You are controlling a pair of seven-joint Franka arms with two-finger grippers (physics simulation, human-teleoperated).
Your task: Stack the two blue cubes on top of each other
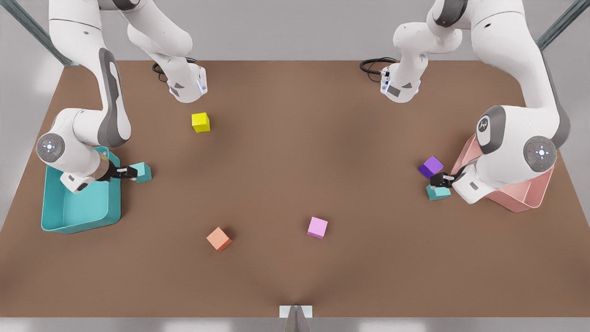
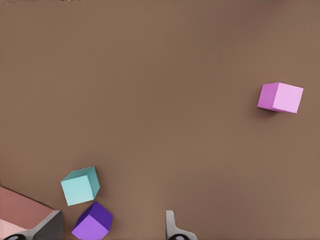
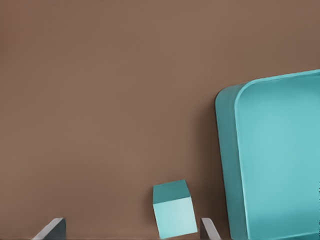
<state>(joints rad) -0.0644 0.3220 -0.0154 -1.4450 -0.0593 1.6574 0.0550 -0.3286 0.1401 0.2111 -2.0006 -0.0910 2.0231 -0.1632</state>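
Both claws are above the table (image 1: 295, 184), one near each blue cube. My left gripper (image 1: 441, 180) is at 3 o'clock on the front view. Its fingers (image 2: 171, 225) are spread wide and hold nothing. It sits right over the first blue cube (image 1: 439, 192). The purple cube (image 1: 431, 166) is just beside that cube at its 11 o'clock, and the pink bin (image 1: 521, 198) is at its 3 o'clock. My right gripper (image 1: 126, 173) is at 9 o'clock, off the teal bin (image 1: 69, 221) rim. Its jaws are also wide apart and grip nothing. The second blue cube (image 1: 144, 172) lies on the table below the fingertips, in line with the gap. The two blue cubes are well apart, on opposite sides of the table.
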